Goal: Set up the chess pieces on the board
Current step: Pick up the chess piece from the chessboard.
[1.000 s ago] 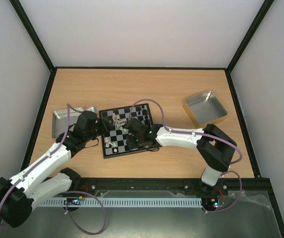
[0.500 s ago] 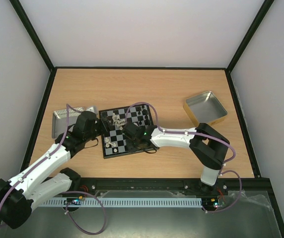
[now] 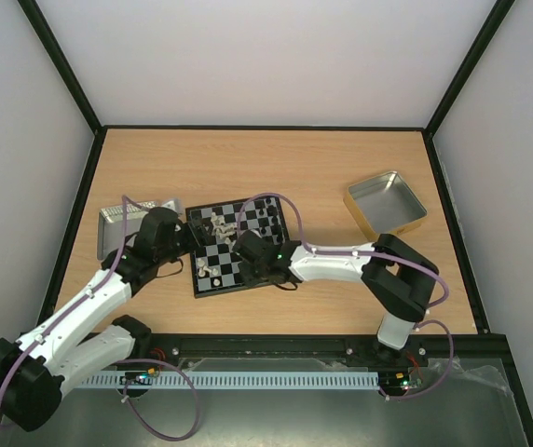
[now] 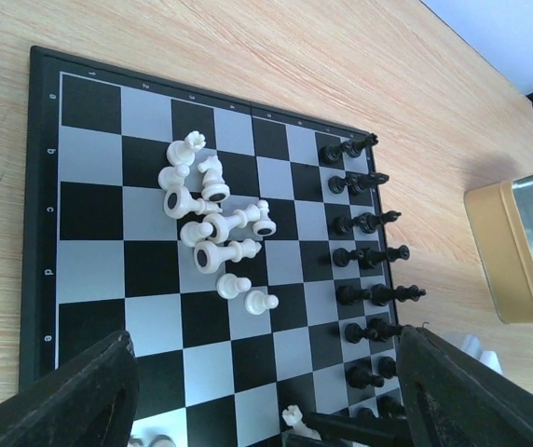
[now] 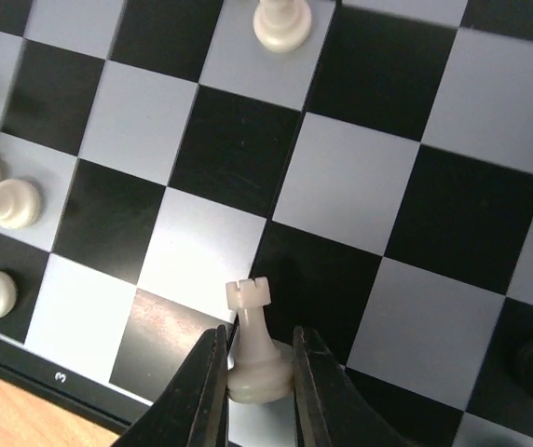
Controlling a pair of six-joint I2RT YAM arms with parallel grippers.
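The board (image 3: 248,212) lies mid-table with a heap of toppled white chess pieces (image 4: 212,219) near its middle. Black chess pieces (image 4: 369,251) stand in two rows along one edge. My right gripper (image 5: 255,372) is shut on the base of a white rook (image 5: 252,345), which stands upright near the board's edge row. The same rook (image 4: 294,416) shows at the bottom of the left wrist view. My left gripper (image 4: 266,382) hovers open over the board's left side with nothing between its fingers. Both grippers sit over the board, left (image 3: 187,240) and right (image 3: 237,253).
An open gold-sided tin (image 3: 385,203) sits at the right of the table, and a silver tin (image 3: 117,223) lies left of the board under the left arm. White pawns (image 5: 280,23) stand on squares near the rook.
The right gripper has closed from open onto the white rook, and the right arm has shifted slightly left over the board. The left gripper has opened a little wider.
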